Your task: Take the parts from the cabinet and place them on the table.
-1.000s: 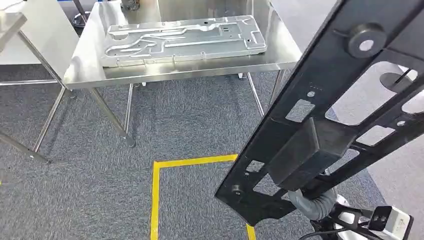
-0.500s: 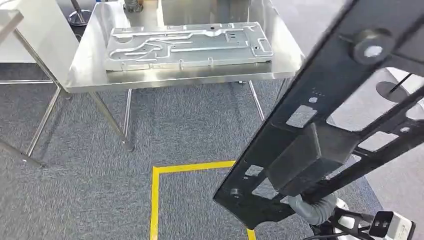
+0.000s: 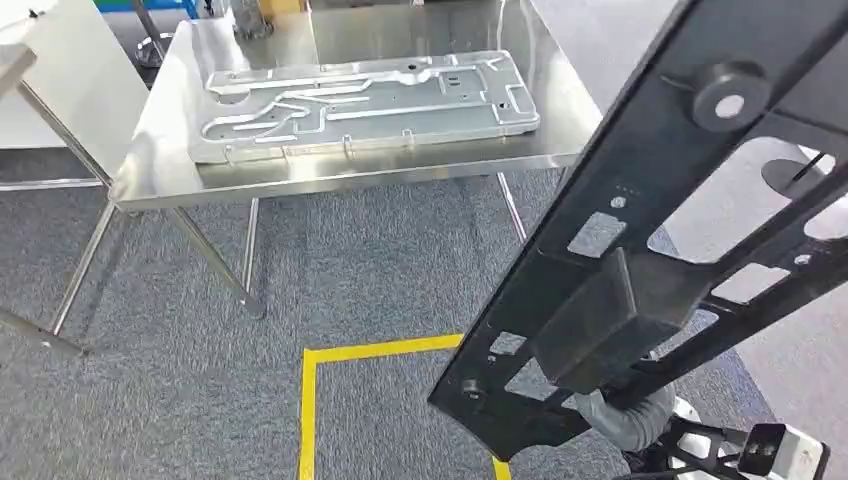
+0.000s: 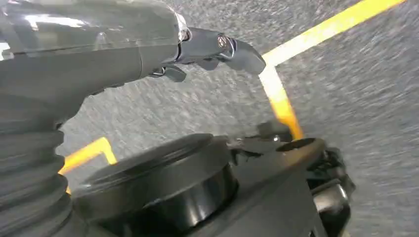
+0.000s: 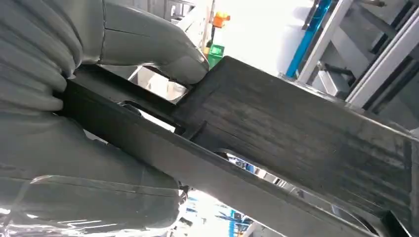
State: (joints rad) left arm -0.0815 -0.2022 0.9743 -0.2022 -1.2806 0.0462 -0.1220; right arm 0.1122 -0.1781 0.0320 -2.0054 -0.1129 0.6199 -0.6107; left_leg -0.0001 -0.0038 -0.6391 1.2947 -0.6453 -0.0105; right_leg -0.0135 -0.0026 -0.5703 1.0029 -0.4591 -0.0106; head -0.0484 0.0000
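Note:
A long black frame part (image 3: 640, 250) with cut-outs and a box-shaped block slants across the right of the head view, above the floor. My right hand (image 5: 123, 44) grips this black frame part (image 5: 296, 133), thumb pressed on its top; in the head view only the grey wrist cover (image 3: 625, 418) pokes out beneath it. A silver stamped metal plate (image 3: 360, 105) lies flat on the steel table (image 3: 330, 185) ahead and to the left. My left hand (image 4: 148, 44) hangs over the carpet with its fingers (image 4: 237, 52) stretched out and nothing in them.
Yellow floor tape (image 3: 380, 352) marks a corner on the grey carpet just before me. The table's thin legs (image 3: 215, 250) stand between the tape and the tabletop. A second table edge (image 3: 20, 60) juts in at the far left.
The whole head picture has shifted: the table now sits lower and a little left in the view, so the camera has moved. The black frame part stays in my right hand.

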